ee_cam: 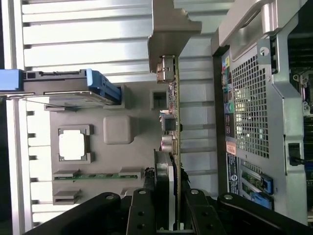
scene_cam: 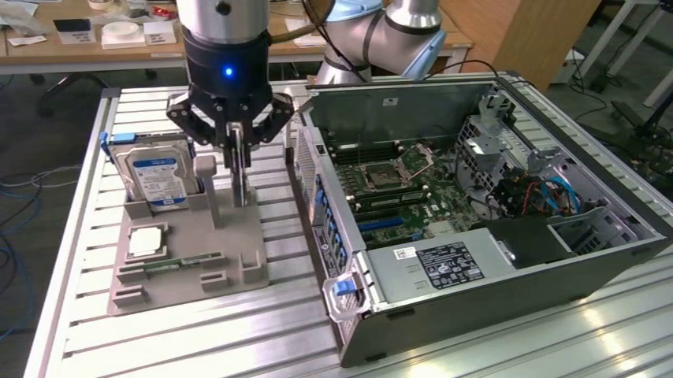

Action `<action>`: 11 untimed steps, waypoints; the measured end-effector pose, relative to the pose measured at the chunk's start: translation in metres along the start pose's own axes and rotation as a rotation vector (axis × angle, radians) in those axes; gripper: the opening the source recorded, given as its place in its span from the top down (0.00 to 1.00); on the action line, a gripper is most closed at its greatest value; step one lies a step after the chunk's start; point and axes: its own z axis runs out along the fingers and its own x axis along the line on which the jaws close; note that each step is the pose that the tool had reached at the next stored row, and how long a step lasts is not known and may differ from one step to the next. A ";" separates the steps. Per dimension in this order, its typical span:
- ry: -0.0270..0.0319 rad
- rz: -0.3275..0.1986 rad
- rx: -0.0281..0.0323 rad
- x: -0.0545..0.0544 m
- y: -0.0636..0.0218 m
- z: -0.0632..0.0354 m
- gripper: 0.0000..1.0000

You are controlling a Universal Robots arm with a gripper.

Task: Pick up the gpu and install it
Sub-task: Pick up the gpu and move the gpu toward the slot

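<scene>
Gripping stage of the pick-up, with installation not yet begun.

Exterior view: the gripper [scene_cam: 239, 146] hangs over the grey parts tray [scene_cam: 232, 252] on the slatted table [scene_cam: 295, 331]. Its fingers are drawn in on the top edge of the graphics card [scene_cam: 243, 177], which stands upright and edge-on. The card's lower edge meets the tray's raised stand; whether it is seated or just clear cannot be told. A hard drive [scene_cam: 158, 177] stands in the tray just to the exterior view's left of the card. The open computer case [scene_cam: 315, 181] lies to the exterior view's right, its motherboard [scene_cam: 399, 181] exposed.

Wrist view: the graphics card [ee_cam: 175, 122] runs away from the gripper [ee_cam: 168, 196], its metal end bracket [ee_cam: 171, 34] at the far end. The fingers [ee_cam: 142, 208] press on either face of the card near its black cooler. The hard drive [ee_cam: 68, 88], a processor chip [ee_cam: 72, 145] and a memory stick [ee_cam: 98, 176] rest in the tray, apart from the card. The case [ee_cam: 249, 112] lies on the card's other side.

Judgement: the next move calls for a straight upward lift, keeping the card untilted and clear of the case wall.
</scene>
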 end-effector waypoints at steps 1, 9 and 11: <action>0.0002 0.000 -0.0027 0.000 0.0002 -0.0030 0.72; 0.0037 -0.033 -0.0103 0.001 0.0015 -0.0173 0.72; 0.0058 -0.051 -0.0097 0.001 0.0016 -0.0184 0.72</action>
